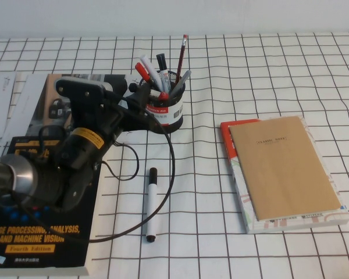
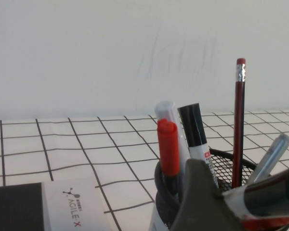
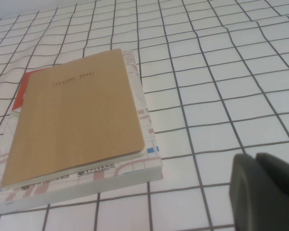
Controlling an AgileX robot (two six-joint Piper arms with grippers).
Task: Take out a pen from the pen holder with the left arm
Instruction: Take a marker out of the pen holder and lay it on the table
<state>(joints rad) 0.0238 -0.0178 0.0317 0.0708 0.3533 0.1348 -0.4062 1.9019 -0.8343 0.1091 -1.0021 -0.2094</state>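
Left gripper (image 1: 154, 96) released at the black mesh pen holder (image 1: 173, 120), red-capped white marker (image 1: 162, 96) just beside it. White "AGILE X" label (image 2: 74, 219) close by. Right gripper (image 3: 256, 166) near the tan notebook (image 3: 72, 115), grip: cannot tell.

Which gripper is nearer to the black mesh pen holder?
Left. The left gripper is at the black mesh pen holder; the right gripper hangs beside the tan notebook, apart.

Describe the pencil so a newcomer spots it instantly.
Find the black mesh pen holder at the far middle of the table, beside the left pincer; the right pincer hovers near the notebooks. Among capped markers, the pencil is the thin red stick, tallest, eraser-tipped.
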